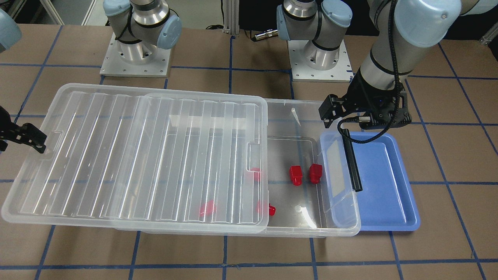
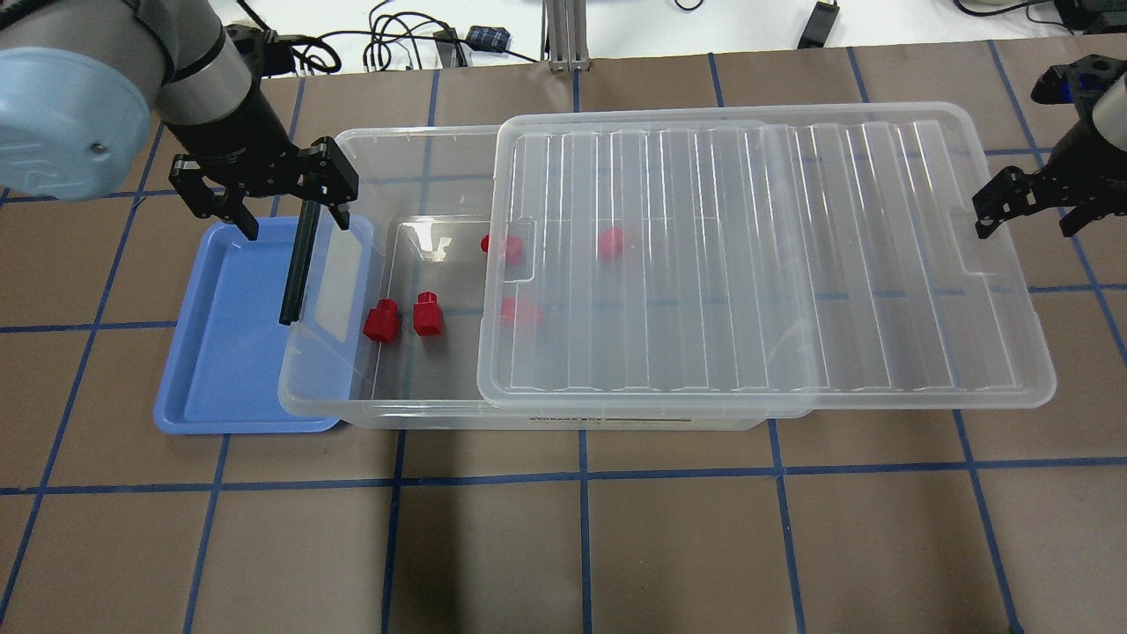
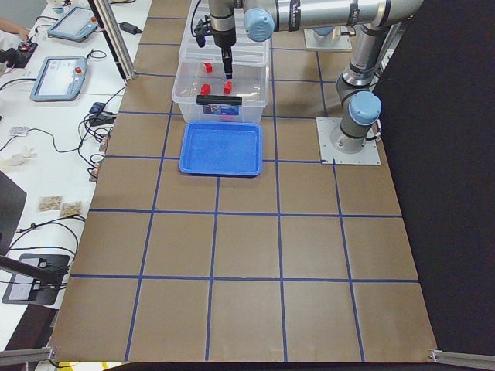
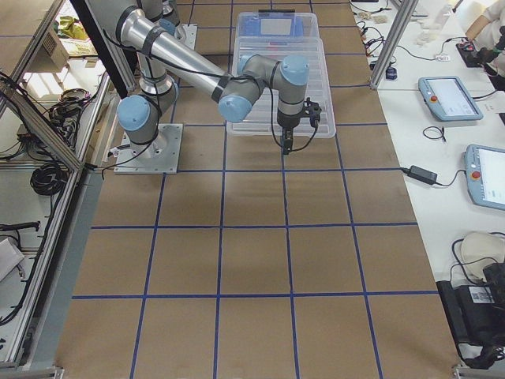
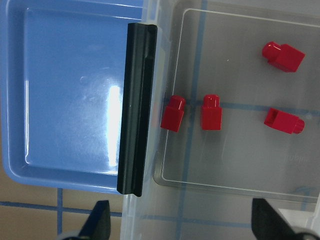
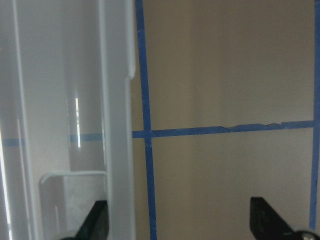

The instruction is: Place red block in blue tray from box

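— Red block [image 2: 381,320]: where does it lie?
— On the floor of the box [image 2: 563,421], in the uncovered end. A second block [image 2: 428,313] sits just beside it. Both have their stubs turned away from the robot.
— And the others?
— A third [image 2: 502,247] sits under the lid's edge, with its stub poking out into the open part. A fourth [image 2: 612,244] has its stub to the right, and a fifth [image 2: 519,313] shows only as a red smear through the ribs, so I can't tell how it lies.
— The lid [image 2: 757,255]?
— It rests on the box, slid towards the robot's right. It overhangs that end and leaves the left end open.
— The tray [image 2: 220,352]?
— Flat on the table [image 2: 563,546] at the box's left end. From overhead the box rim overlaps the tray's near edge. It looks like they touch, but I can't be sure. A black clip [image 2: 299,264] lies along that end of the box, above the tray's edge.
— Left gripper [image 2: 294,224]?
— It hovers over the far end of the clip, jaws spread wide with nothing between them.
— Right gripper [image 2: 1028,220]?
— Just off the lid's overhanging end, near its rim. Its jaws are also apart and grip nothing. In its wrist view one fingertip [image 6: 97,220] sits against the lid's rim and the other is over bare table.
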